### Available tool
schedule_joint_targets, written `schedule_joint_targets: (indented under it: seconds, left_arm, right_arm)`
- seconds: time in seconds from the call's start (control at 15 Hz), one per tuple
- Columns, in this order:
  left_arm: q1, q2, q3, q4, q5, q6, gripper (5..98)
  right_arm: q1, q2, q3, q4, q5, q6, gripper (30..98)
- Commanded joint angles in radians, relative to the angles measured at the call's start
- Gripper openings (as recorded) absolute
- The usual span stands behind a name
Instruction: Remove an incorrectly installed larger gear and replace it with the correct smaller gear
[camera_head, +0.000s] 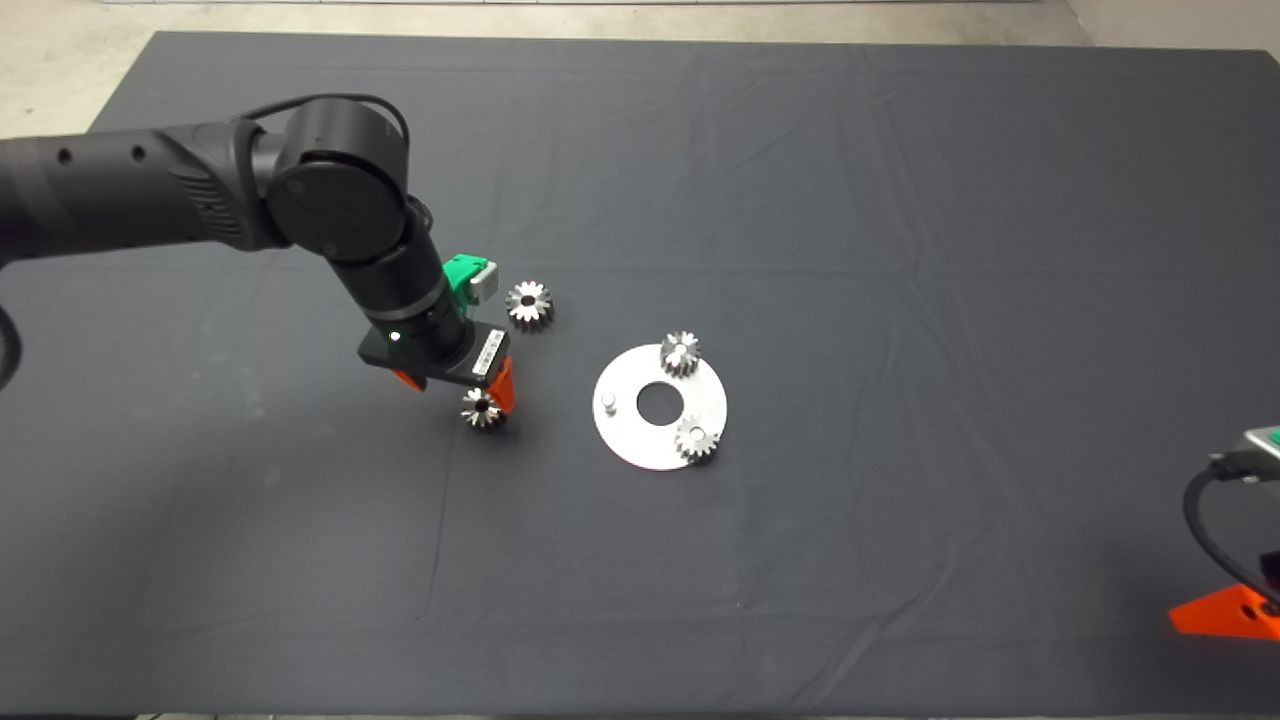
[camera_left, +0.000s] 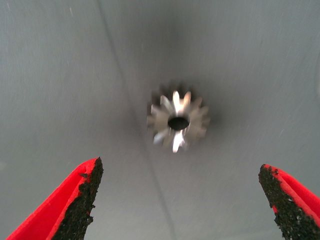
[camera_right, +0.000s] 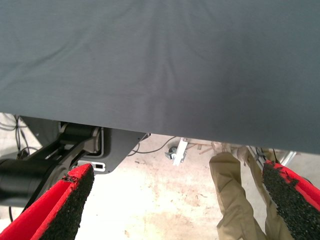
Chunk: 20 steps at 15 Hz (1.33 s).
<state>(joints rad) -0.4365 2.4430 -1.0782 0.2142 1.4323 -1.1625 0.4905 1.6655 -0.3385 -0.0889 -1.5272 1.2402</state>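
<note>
My left gripper (camera_head: 455, 388) is open, low over the mat and left of the round steel plate (camera_head: 640, 440). A small steel gear (camera_head: 483, 408) lies flat on the mat between its fingers, untouched; the left wrist view shows this gear (camera_left: 178, 122) ahead of the spread pads (camera_left: 80, 200). A slightly wider steel gear (camera_head: 528, 303), the larger one, lies loose on the mat behind it. The plate carries two small gears (camera_head: 680, 352) (camera_head: 697, 438) and one bare peg (camera_head: 607, 402). My right gripper (camera_head: 1225, 612) is parked at the lower right edge, open and empty.
The plate has a round hole (camera_head: 660, 402) in its middle. The dark mat (camera_head: 900, 250) stretches wide to the right and front. The right wrist view shows the mat's edge (camera_right: 160, 132), the floor and a person's leg (camera_right: 235, 195).
</note>
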Motion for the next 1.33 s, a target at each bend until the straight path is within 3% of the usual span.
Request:
schedule_joint_targets:
  seconds: [0.0, 0.2, 0.6, 1.0, 1.27]
  left_arm:
    - [0.013, 0.005, -0.041, 0.034, -0.023, 0.003, 78.7]
    - [0.013, 0.006, -0.075, 0.034, -0.022, 0.03, 78.7]
    - [0.023, -0.005, -0.078, 0.039, -0.019, 0.03, 78.7]
    - [0.07, -0.005, -0.069, 0.039, -0.024, 0.02, 78.7]
    - [0.074, 0.002, -0.07, 0.04, -0.026, 0.02, 78.7]
  right_arm:
    - [0.005, 0.01, 0.003, 0.031, -0.047, 0.01, 88.8]
    - [0.005, 0.041, 0.003, 0.031, -0.047, 0.01, 88.8]
    - [0.005, 0.064, -0.001, 0.028, -0.045, 0.01, 88.8]
    - [0.007, 0.067, -0.003, 0.028, -0.051, 0.01, 88.8]
    - [0.007, 0.075, -0.005, 0.028, -0.051, 0.01, 88.8]
